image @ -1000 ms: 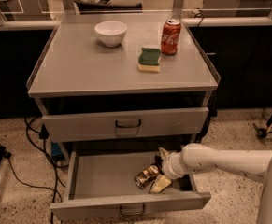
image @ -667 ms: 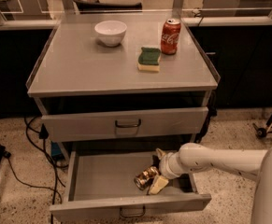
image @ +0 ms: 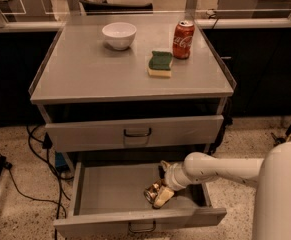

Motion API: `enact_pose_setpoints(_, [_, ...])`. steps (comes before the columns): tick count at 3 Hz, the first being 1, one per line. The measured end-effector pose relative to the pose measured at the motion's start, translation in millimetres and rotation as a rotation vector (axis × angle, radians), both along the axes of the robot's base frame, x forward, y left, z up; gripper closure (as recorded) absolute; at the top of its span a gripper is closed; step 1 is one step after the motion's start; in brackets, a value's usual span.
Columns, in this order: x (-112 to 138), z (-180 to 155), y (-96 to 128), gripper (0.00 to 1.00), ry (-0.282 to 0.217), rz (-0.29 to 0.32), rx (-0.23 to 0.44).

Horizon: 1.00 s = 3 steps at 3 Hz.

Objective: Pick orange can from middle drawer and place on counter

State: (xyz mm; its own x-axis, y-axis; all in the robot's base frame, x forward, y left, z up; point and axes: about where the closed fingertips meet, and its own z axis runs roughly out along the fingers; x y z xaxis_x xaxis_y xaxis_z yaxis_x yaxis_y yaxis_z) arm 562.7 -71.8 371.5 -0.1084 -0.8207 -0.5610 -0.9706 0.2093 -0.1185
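Observation:
The orange can (image: pixel 152 191) lies on its side on the grey floor of the open middle drawer (image: pixel 112 194), right of centre. My gripper (image: pixel 161 183) reaches in from the right on a white arm. It is open, with one finger behind the can and one pale finger (image: pixel 164 197) in front of it, so the can's right end sits between them. The counter (image: pixel 90 71) is the grey cabinet top above.
On the counter stand a white bowl (image: pixel 119 35), a green and yellow sponge (image: pixel 160 64) and a red Coca-Cola can (image: pixel 183 39). The drawer above (image: pixel 135 132) is closed. Cables (image: pixel 20 184) lie on the floor at the left.
My gripper has moved a little to the left, so its fingers now reach around the can's right end. The can has stayed in place.

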Motion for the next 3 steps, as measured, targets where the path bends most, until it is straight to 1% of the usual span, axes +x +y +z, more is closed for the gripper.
enact_pose_setpoints(1, [1.4,-12.2,4.4,0.08,0.021,0.009,-0.004])
enact_pose_setpoints(2, [-0.2,-17.7,6.3,0.24,0.036,0.024,-0.013])
enact_pose_setpoints(3, [-2.4,-18.3,5.8,0.47,0.047,0.029,-0.020])
